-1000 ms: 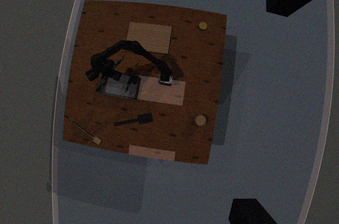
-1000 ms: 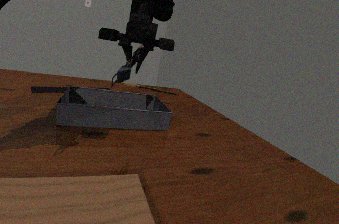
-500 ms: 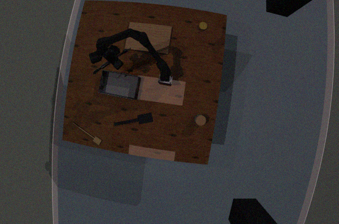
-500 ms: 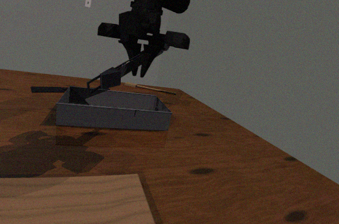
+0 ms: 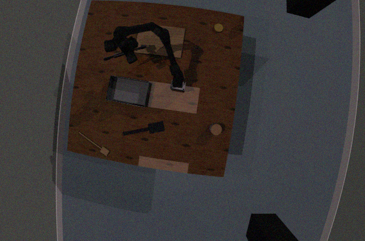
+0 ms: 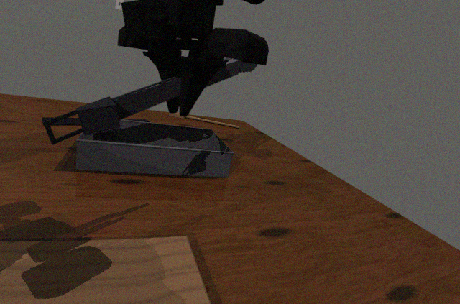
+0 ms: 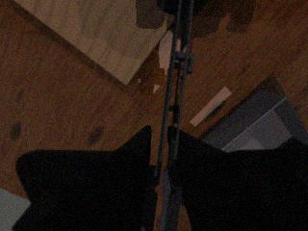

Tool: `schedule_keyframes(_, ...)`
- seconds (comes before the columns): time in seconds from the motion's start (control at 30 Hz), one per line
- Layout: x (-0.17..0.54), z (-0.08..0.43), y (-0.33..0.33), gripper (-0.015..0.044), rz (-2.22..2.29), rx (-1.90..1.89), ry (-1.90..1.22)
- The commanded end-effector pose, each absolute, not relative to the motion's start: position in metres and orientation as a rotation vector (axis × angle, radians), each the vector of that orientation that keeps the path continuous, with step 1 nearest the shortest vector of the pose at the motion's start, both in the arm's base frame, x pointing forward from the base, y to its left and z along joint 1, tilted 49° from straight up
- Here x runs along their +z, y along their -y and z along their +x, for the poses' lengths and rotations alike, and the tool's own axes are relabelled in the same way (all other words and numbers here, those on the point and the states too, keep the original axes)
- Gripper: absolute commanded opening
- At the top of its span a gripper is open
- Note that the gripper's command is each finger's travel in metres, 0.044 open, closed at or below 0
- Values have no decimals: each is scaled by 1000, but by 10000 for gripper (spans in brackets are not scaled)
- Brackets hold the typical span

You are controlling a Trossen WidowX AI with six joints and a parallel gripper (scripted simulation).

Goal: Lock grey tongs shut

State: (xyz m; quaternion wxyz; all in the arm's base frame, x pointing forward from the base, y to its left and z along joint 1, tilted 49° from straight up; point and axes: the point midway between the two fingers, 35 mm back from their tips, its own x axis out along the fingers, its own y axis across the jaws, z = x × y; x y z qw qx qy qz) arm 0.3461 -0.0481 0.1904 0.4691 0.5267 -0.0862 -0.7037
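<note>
My gripper point(image 6: 177, 111) point(image 7: 159, 131) is shut on the grey tongs point(image 5: 109, 57) point(image 6: 146, 96) point(image 7: 170, 96) and holds them in the air. Their arms run close together, nearly parallel, between the fingers. In the exterior view they slant, with a grey block and a wire loop at the lower left end and the other end higher at the right. Whether the lock has caught cannot be seen. The roasting tin point(image 5: 147, 96) point(image 6: 148, 159) stands on the table with nothing in it. The wooden board point(image 5: 178, 36) point(image 6: 174, 263) point(image 7: 96, 43) lies flat, partly under the arm in the top view.
The arm's base point(image 5: 178, 87) stands beside a pale flat patch point(image 5: 174, 101). A black turner point(image 5: 155, 127), a thin wooden tool point(image 5: 104, 151) and a pale round object point(image 5: 215, 129) lie beyond the tin from the board. A yellow disc point(image 5: 218, 27) lies past the board.
</note>
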Motion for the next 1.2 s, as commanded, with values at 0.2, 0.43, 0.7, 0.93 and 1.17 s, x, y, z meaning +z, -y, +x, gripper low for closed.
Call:
schedule_keyframes(0.2, 208, 332, 62, -150, 1354, -1723, 292)
schedule_keyframes(0.43, 234, 310, 82, -150, 1465, -1714, 426)
schedule_keyframes(0.7, 262, 279, 105, -150, 1586, -1693, 588)
schedule_keyframes(0.93, 283, 248, 121, -150, 1690, -1662, 747)
schedule_keyframes(1.17, 302, 215, 134, -150, 1787, -1617, 913)
